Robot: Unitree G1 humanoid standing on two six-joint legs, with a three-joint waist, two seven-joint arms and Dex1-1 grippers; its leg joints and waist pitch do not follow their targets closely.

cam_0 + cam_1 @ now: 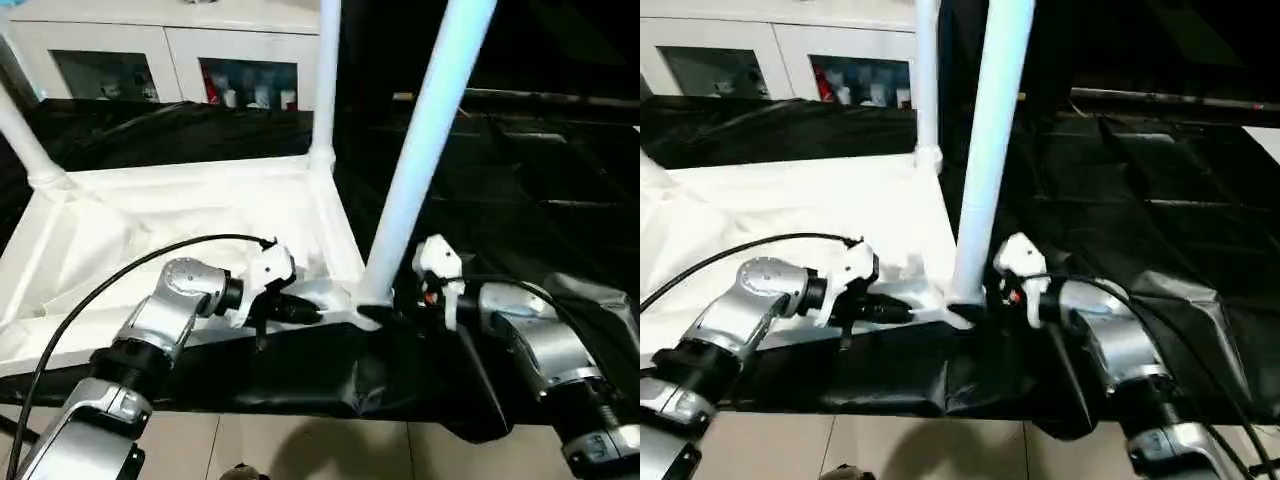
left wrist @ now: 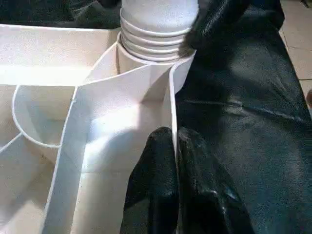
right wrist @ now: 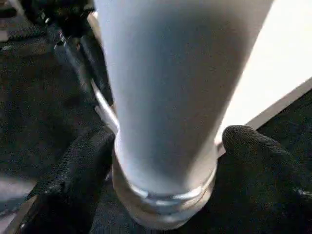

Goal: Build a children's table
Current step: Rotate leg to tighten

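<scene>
The white table top (image 1: 180, 230) lies upside down on the black-draped bench (image 1: 520, 190), ribbed underside facing up, taking up the left and middle of the scene. Three white legs stand upright in its corner sockets: one at the far left corner (image 1: 25, 140), one at the far right corner (image 1: 326, 80), and one at the near right corner (image 1: 425, 150), which leans slightly to the right as it rises.

The left gripper (image 2: 176, 146) sits at the near edge of the top, just left of the near right leg. Its jaws are together, pinched on the thin near rim wall of the table top, one black finger (image 2: 153, 180) on each side of the wall. In the left wrist view the threaded end of the near right leg shows ridges above its socket.

The right gripper (image 3: 165, 151) is at the base of the near right leg, coming in from the right. Its jaws stand wide apart, one on each side of the leg's lower end, close to it; whether they press on the leg cannot be told.

Beyond the bench stands a white cabinet (image 1: 170, 45) with glass doors.
</scene>
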